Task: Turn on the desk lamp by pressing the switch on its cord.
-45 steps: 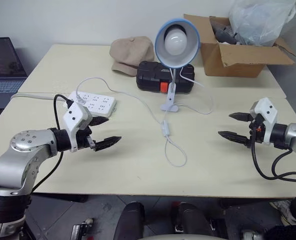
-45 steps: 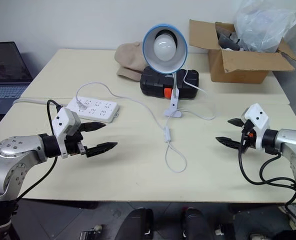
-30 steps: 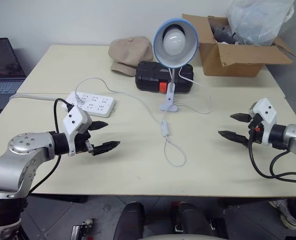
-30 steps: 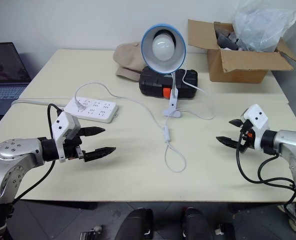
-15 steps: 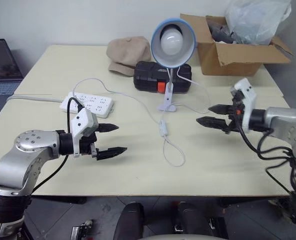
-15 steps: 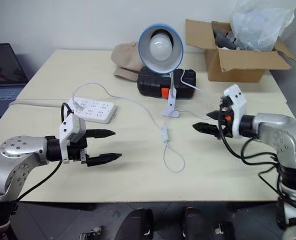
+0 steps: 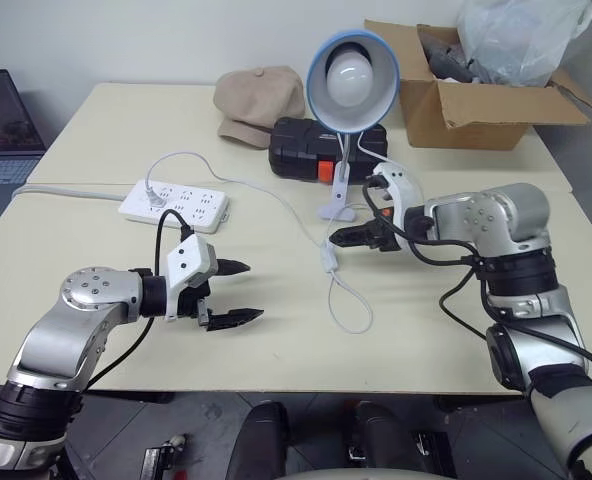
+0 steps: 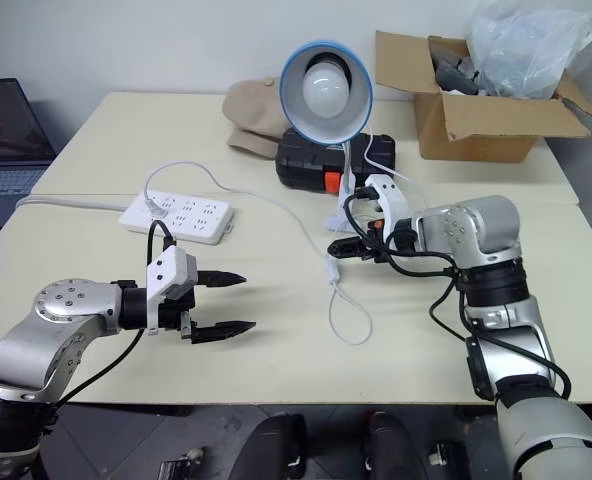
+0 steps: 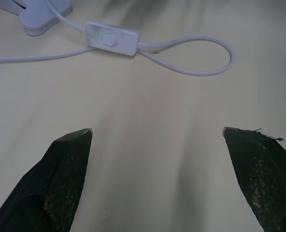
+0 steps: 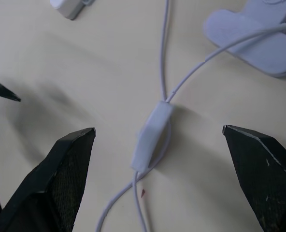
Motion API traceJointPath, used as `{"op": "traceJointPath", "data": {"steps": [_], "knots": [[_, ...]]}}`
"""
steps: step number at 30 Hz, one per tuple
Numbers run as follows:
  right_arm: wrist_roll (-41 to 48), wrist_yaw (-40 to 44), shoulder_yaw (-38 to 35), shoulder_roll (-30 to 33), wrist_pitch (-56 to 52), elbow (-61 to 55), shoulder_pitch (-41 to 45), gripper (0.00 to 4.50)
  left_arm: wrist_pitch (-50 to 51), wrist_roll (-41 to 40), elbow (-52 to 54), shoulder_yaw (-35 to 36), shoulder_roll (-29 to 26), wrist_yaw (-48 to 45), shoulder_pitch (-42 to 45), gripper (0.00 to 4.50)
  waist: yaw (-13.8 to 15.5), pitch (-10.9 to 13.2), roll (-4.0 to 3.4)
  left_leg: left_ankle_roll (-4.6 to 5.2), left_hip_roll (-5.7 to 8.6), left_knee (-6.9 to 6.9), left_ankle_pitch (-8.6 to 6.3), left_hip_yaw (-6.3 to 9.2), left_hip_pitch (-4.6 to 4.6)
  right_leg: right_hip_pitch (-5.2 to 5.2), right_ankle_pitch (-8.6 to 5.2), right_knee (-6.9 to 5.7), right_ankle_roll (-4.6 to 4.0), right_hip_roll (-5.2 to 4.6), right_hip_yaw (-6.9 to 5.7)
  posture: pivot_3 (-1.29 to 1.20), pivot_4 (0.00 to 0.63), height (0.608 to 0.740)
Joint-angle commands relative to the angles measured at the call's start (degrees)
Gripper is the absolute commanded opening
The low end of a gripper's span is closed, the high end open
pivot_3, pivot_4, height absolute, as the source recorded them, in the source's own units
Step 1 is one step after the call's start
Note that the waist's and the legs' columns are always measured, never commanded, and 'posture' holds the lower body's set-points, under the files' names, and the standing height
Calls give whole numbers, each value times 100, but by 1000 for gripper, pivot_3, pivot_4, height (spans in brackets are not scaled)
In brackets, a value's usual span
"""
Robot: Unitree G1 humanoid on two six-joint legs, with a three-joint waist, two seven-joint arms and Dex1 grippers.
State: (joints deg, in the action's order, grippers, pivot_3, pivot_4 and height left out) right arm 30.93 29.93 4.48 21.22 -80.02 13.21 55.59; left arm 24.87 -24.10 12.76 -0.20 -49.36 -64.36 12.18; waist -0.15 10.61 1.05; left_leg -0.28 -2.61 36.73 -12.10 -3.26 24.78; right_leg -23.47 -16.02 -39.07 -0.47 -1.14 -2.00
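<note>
Two of our grippers hover over a pale surface (image 7: 96,130), and the lamp is not yet lit as far as we can judge: the desk lamp (image 7: 352,68) stands near the far middle on its white clamp base, its blue shade facing us with the bulb looking white but not glowing. From the base the cord (image 7: 354,318) runs toward us and ends in a loop, and the switch (image 7: 328,257) lies flat on it just before that loop. Our right gripper (image 7: 348,236) hangs just above and beside the switch, on the lamp side, its jaws spread wide and holding nothing; in the right wrist view the switch (image 10: 150,136) lies between the two spread fingers, untouched. Our left gripper (image 7: 242,292) floats well apart to the left, also wide open and empty, pointing toward the cord. A white power strip (image 7: 174,205), a tan cap (image 7: 258,98), a black case (image 7: 312,150) and a cardboard box (image 7: 466,105) lie around, uninvolved. We judge the approach nearly finished; the press itself is still to do.
</note>
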Motion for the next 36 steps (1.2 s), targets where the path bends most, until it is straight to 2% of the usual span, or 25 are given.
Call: {"op": "traceJointPath", "data": {"steps": [1, 12, 23, 26, 36], "knots": [[-72, 214, 138, -110, 196, 260, 283, 4436, -94, 28, 127, 11, 47, 25, 15, 4500, -3, 0, 0, 0, 0, 0, 0, 1, 0, 0, 0, 0, 0, 0, -1, 0, 150, 740], [-500, 518, 363, -554, 763, 1545, 816, 4436, -129, 75, 159, 22, 101, 79, -110, 4500, -23, -1, 1, 1, -8, 1, -1, 3, -1, -3, 6, -3, -10, 8, -3, 0, 150, 740], [-825, 774, 460, -752, 1085, 2074, 982, 4436, -99, 73, 215, 28, 85, 149, -153, 4500, -31, -1, 1, 1, -8, 1, 0, 4, -1, -2, 8, -4, -9, 8, -3, 0, 150, 740], [-888, 795, 420, -806, 1159, 2219, 1016, 3911, -82, 81, 225, 26, 73, 159, -150, 4500, -32, -1, 1, 1, -8, 2, 0, 4, -1, -2, 8, -5, -9, 8, -3, 0, 150, 740], [-1060, 876, 379, -944, 1316, 2514, 1051, 1452, -63, 89, 219, 44, 47, 148, -143, 4500, -36, -1, 1, 1, -8, 2, 0, 4, -1, -2, 8, -6, -9, 8, -4, 0, 150, 740]]}}
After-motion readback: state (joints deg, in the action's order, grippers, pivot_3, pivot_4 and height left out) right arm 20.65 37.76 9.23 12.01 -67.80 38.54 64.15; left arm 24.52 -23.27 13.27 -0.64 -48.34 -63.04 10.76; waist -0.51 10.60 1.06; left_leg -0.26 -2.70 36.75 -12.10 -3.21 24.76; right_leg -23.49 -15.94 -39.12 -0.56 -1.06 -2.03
